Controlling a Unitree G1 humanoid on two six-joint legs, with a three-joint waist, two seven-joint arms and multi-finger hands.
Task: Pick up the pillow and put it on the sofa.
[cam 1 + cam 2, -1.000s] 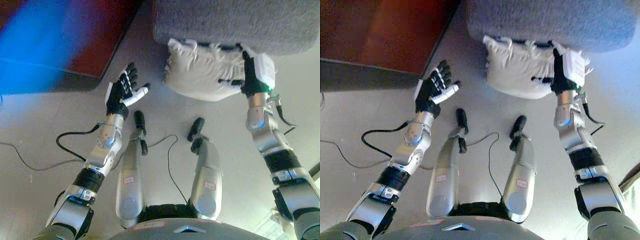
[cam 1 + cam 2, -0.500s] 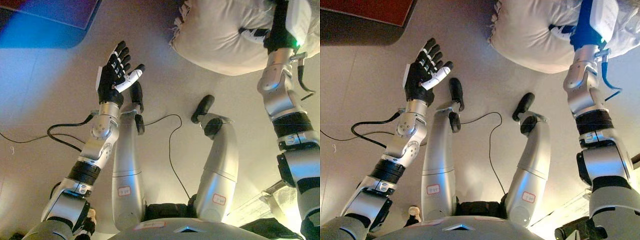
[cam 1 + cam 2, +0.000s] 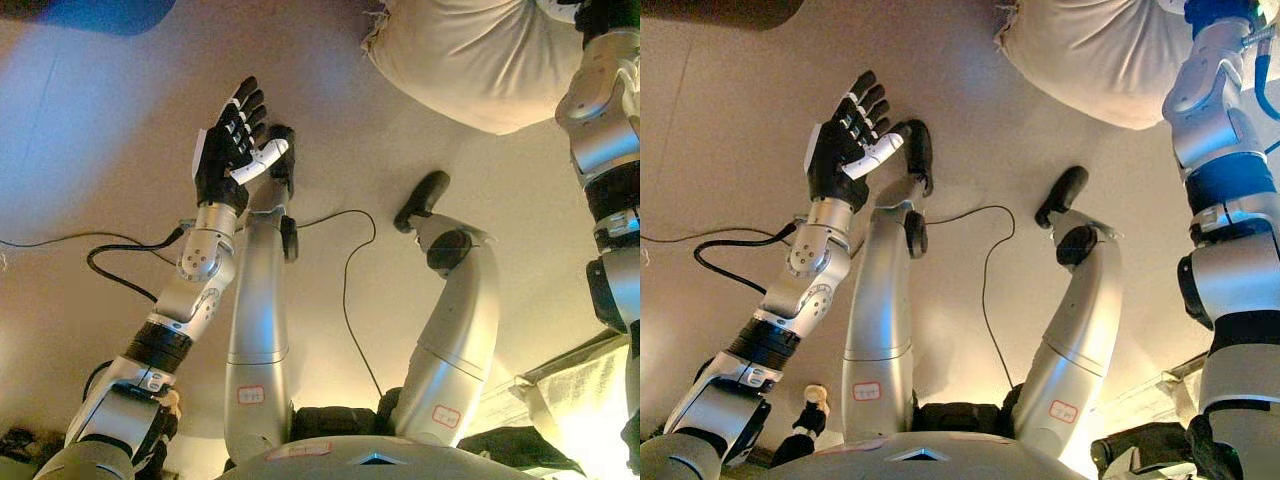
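The pillow (image 3: pixel 480 55) is up at the top right of both views, pale and bulging, its frilled edge showing at the left and its upper part cut off by the frame. Is it hanging clear of the floor (image 3: pixel 100 200) or pressed against something above? Hard to call from here, though it reads as still resting on the floor, with bare floor spreading out beneath its lower curve.

Beside it on the right, the silver right forearm climbs straight up along the pillow's flank and runs out of the frame. The right robot hand itself shows only partly at the top edge, so whether it pinches the pillow cannot be told; by the look of the arm's line, the hold is likely up there.

Now the left robot hand (image 3: pixel 233 150): well apart from the pillow, held up over the floor, fingers straight and fanned, white-tipped thumb angled out to the side. It carries nothing and touches nothing.

No sofa in sight at all right now, only beige floor around.

So, the score: the pick-up is not done yet, with the right hand only now closing on the pillow. Still to come is lifting it, carrying it across to the sofa, setting it on the seat and letting go.
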